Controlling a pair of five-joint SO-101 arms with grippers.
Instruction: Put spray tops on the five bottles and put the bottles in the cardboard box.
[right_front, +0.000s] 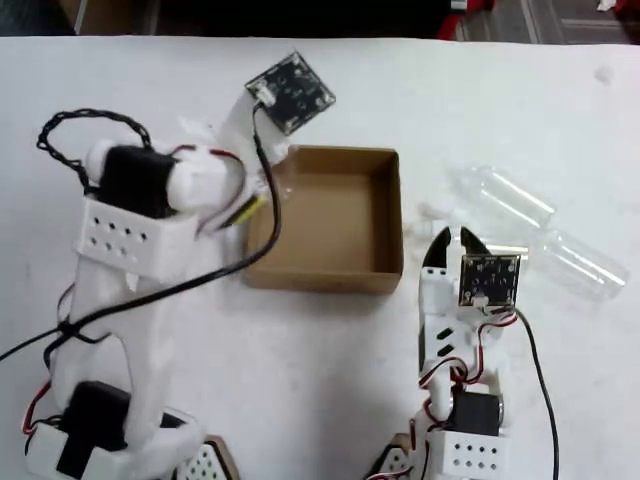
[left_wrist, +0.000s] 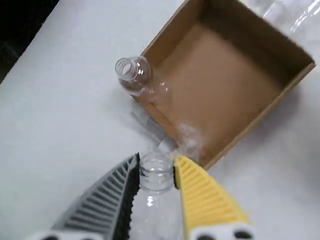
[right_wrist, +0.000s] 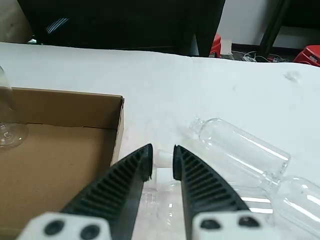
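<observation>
Pinching a clear bottle (left_wrist: 156, 175) by its bare neck, the left gripper (left_wrist: 156, 161) is holding it above the tabletop (right_front: 520, 100) just left of the cardboard box (right_front: 385, 215). A second uncapped bottle (left_wrist: 134, 74) is standing at the box's left wall, inside or outside I cannot tell. The right gripper (right_wrist: 161, 152) is resting narrowly spread right of the box, near three lying bottles (right_front: 510, 200); with no spray tops fitted, nearly everything is remaining.

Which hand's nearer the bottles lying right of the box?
Right. The right hand sits just beside the lying bottles; the left hand is across the box, at its far side, gripping another bottle.
</observation>
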